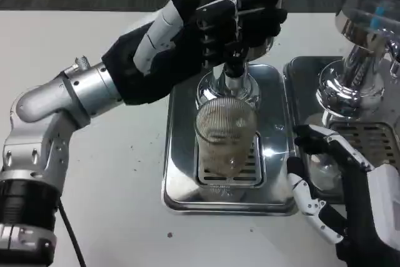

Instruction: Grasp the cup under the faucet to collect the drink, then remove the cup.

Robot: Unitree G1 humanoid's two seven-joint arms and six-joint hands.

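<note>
Reaching across from the left, the left robot hand [206,35] holds its fingers nearly straight over the faucet [232,60] at the dispenser's base. Whether it grips is unclear. The ribbed cup [225,134] stands beneath on the drip tray [181,154]. The right robot hand [337,186] waits beside the tray's right edge, fingers spread and empty — a second dispenser [365,48] crowds that side.

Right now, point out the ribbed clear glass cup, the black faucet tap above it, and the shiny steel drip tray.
ribbed clear glass cup [225,132], head view, on its ribbed side wall.
black faucet tap [232,67], head view, on the spout.
shiny steel drip tray [180,154], head view, on its bare left side.
</note>
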